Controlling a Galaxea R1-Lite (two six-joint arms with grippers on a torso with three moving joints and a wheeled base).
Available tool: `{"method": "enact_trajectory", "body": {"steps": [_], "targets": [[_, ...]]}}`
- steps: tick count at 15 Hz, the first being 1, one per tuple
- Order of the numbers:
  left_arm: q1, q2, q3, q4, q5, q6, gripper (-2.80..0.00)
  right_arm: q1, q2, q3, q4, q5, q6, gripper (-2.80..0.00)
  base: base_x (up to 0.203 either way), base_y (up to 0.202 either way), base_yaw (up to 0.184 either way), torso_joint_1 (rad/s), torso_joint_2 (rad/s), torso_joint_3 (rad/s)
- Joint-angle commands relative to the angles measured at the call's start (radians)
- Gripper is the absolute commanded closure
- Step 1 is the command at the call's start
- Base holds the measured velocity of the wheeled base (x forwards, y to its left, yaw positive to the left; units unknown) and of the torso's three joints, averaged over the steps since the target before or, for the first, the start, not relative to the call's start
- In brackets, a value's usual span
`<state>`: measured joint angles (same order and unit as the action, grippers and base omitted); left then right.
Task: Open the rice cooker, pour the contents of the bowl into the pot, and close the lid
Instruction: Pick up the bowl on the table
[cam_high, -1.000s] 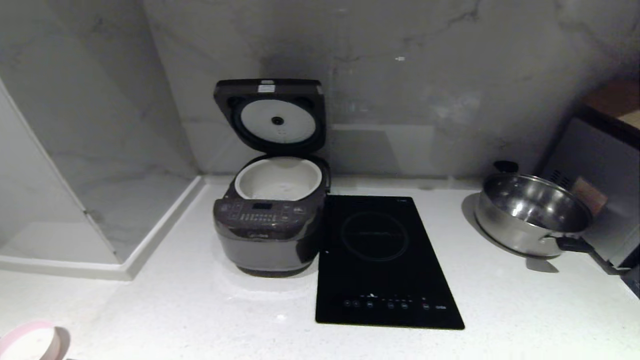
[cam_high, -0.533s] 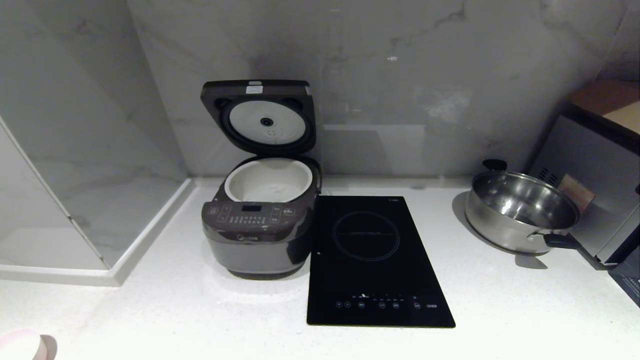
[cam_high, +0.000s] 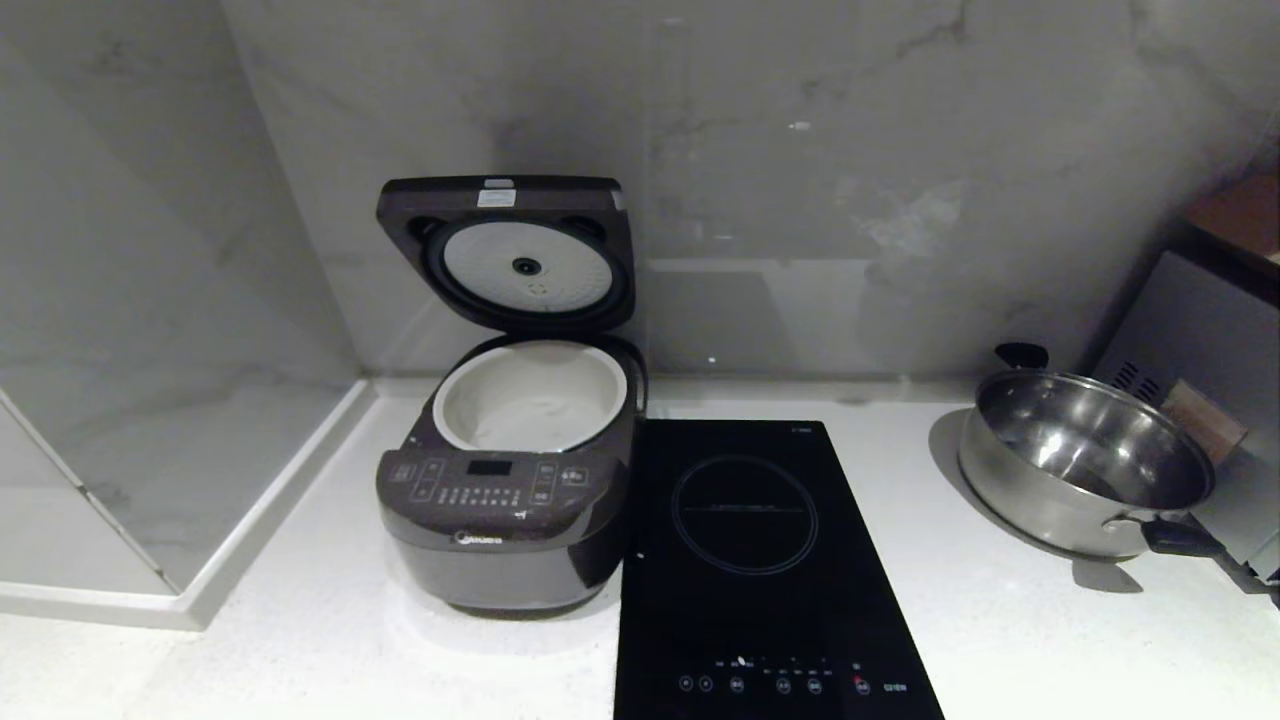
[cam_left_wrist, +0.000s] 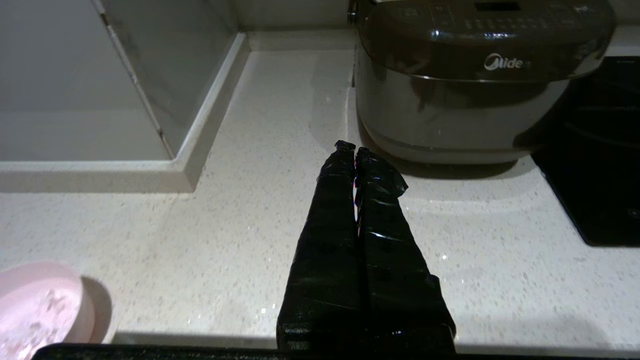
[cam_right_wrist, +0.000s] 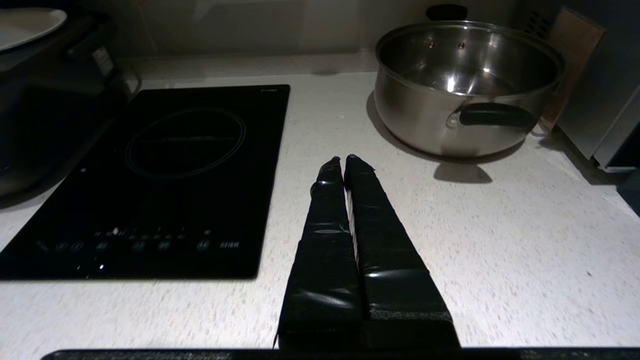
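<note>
Since the camera has shifted, the bowl (cam_left_wrist: 37, 307) leaves the head view; both grippers (cam_left_wrist: 354, 150) (cam_right_wrist: 342, 161) hover pressed closed over the table (cam_high: 1000, 620), the lid (cam_high: 510, 250) up.

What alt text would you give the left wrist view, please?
The left gripper, shut and empty, hovers over a white counter before the dark rice cooker. The pink bowl sits at the near edge.
</note>
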<state>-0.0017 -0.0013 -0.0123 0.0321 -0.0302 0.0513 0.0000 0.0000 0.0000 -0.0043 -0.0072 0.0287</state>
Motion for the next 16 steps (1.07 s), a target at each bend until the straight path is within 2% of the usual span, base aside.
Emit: {"method": "enact_trajectory", "body": {"steps": [1, 4, 6, 13, 14, 16], "targets": [[0.000, 0.000, 0.000, 0.000, 0.000, -0.001, 0.00, 0.000, 0.000, 0.000, 0.000, 0.000, 0.000, 0.00, 0.195, -0.001, 0.002, 0.002, 0.00, -0.002], [0.000, 0.000, 0.000, 0.000, 0.006, -0.016, 0.00, 0.000, 0.000, 0.000, 0.000, 0.000, 0.000, 0.00, 0.168, -0.050, 0.006, 0.007, 0.00, 0.000], [0.000, 0.000, -0.001, 0.003, 0.034, -0.036, 0.00, 0.000, 0.000, 0.000, 0.000, 0.000, 0.000, 0.00, 0.000, 0.000, 0.000, 0.000, 0.00, 0.000], [0.003, -0.001, -0.005, 0.007, 0.041, -0.049, 0.00, 0.000, 0.000, 0.000, 0.000, 0.000, 0.000, 0.00, 0.000, 0.000, 0.000, 0.000, 0.00, 0.000], [0.002, -0.001, -0.021, -0.008, 0.046, -0.051, 0.00, 0.000, 0.000, 0.000, 0.000, 0.000, 0.000, 0.00, 0.000, 0.000, 0.000, 0.000, 0.00, 0.000], [0.002, 0.039, -0.171, -0.007, 0.057, -0.067, 0.00, 0.000, 0.000, 0.000, 0.000, 0.000, 0.000, 0.00, 0.000, 0.000, 0.000, 0.000, 0.00, 0.000]]}}
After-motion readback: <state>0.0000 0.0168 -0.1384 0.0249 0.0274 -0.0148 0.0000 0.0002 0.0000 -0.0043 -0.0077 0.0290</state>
